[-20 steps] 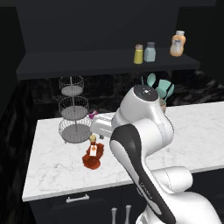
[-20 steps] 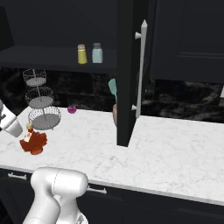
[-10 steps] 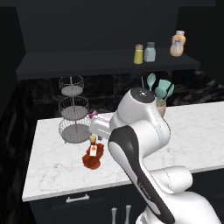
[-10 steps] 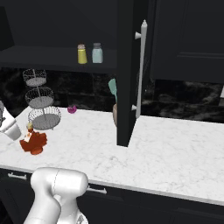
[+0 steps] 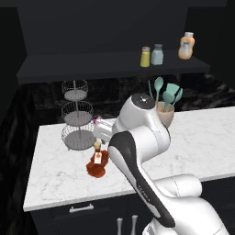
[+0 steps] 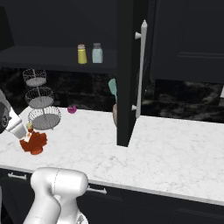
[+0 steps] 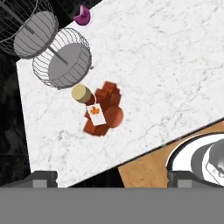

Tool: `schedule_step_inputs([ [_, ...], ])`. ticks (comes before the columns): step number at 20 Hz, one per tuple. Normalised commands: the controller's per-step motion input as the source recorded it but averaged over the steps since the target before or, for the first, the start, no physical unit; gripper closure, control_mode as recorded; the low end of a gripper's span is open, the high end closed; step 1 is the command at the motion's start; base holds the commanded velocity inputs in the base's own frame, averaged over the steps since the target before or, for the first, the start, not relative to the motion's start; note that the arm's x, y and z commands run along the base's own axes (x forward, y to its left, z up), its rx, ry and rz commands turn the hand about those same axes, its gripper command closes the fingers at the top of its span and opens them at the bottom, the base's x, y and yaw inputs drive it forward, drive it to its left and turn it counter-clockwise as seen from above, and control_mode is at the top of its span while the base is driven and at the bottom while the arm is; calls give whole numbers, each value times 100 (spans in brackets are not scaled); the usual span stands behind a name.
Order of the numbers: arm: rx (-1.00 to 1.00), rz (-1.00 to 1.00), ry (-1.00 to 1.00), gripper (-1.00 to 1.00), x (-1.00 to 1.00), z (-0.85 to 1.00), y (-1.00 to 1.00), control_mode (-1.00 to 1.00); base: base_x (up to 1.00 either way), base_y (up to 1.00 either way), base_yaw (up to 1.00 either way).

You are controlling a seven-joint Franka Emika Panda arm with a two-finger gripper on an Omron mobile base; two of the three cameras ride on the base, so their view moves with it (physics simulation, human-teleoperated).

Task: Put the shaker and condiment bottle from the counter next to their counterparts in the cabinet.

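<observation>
My hand hung above the white marble-patterned counter with its fingers spread as wide as they go, and it held nothing. I kept it high and looking down because the red-brown condiment bottle with the yellowish cap and the small white-and-orange label was below it, and I judged that I needed to come down over it from above. The bottle seemed to stand upright near the front left part of the counter, just beside the lowest basket of the 3-tier grey wire stand.

The small yellow-green shaker with the brownish cap stood already on the long shelf ledge of the dark wall cabinet, just beside the pale blue-grey shaker with the grey cap. The stubby orange bottle with the white cap stood further right on the same ledge, so I judged that the condiment bottle belonged there next.

Some things were hard for me to make out. The bottle's body looked like a broken mass of red-brown blocks, so I could not tell its true outline. In the left base view my own white arm covered part of the counter behind the bottle, and in the right base view the open dark cabinet door hid the orange bottle and most of the teal utensils in the brown holder.
</observation>
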Motion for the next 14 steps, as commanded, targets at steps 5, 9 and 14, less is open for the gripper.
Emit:
schedule_step_inputs([
  [5,-3,0,0,-100,8,-12,27,-100,0,0,0],
  [9,-12,0,0,-100,1,-19,36,-100,0,0,0],
  [14,-7,0,0,-100,12,-16,15,-100,0,0,0],
])
